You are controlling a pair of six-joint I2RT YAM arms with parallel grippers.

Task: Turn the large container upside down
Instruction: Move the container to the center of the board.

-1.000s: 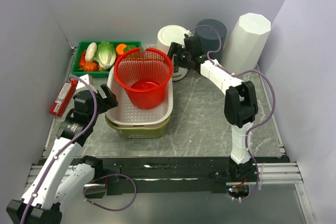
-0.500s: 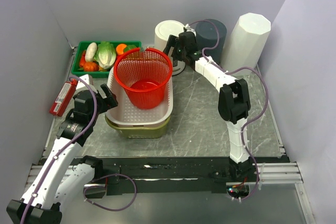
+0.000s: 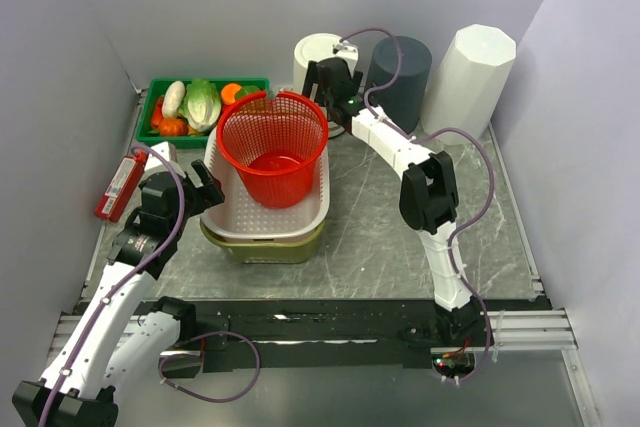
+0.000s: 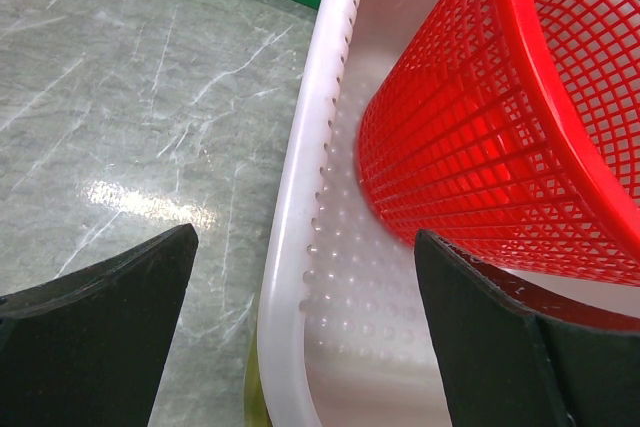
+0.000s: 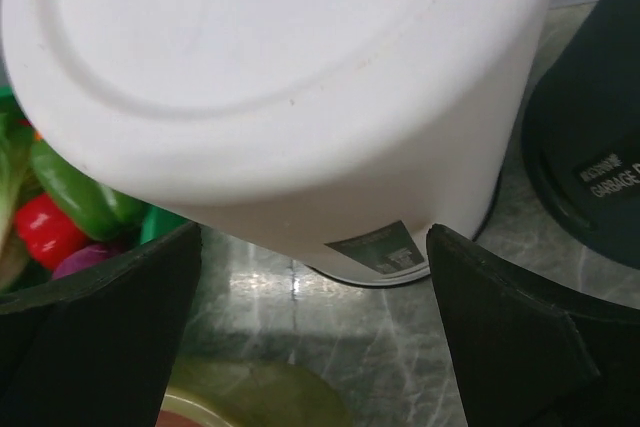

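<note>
Looking down: one white basket [image 3: 280, 219], likely my target, sits mid-table on one olive tub [image 3: 262, 249], holding one red basket [image 3: 285, 172]; three bins [image 3: 470, 77] behind. Left wrist: my left pincer [image 4: 305, 242] gapes astride its rim; tipping could spill the red one. Right wrist: my right pincer [image 5: 313, 232], wide, could bump one white bin [image 5: 280, 77].

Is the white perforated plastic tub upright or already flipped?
Upright: the white perforated plastic tub has its open side facing up, and the red mesh basket stands inside it.
</note>
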